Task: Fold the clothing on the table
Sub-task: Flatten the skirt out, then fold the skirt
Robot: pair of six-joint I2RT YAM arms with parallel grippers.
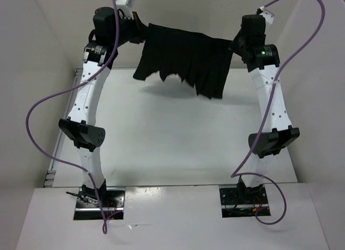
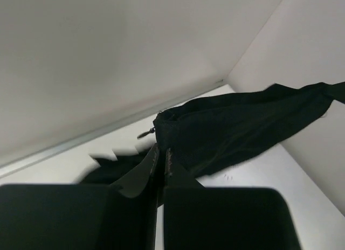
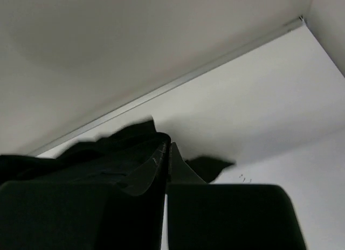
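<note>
Skirt (image 1: 183,58): hangs across the upper middle of the frame, top edge stretched between my grips, hem seemingly off the tabletop (image 1: 161,137).
Left end effector (image 1: 141,32): clamped on the skirt's upper-left corner.
Right end effector (image 1: 235,47): clamped on its upper-right corner.
Step, I judge: lay it flat by lowering both ends level with the edge taut, so the pleats land unbunched.

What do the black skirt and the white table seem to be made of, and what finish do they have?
The skirt looks like soft, matte cloth: it hangs limp in pleats and shows no shine. The table looks like a hard, smooth white board, perhaps laminate or paint: it is flat and even. Its rim looks like thin pale metal.
</note>
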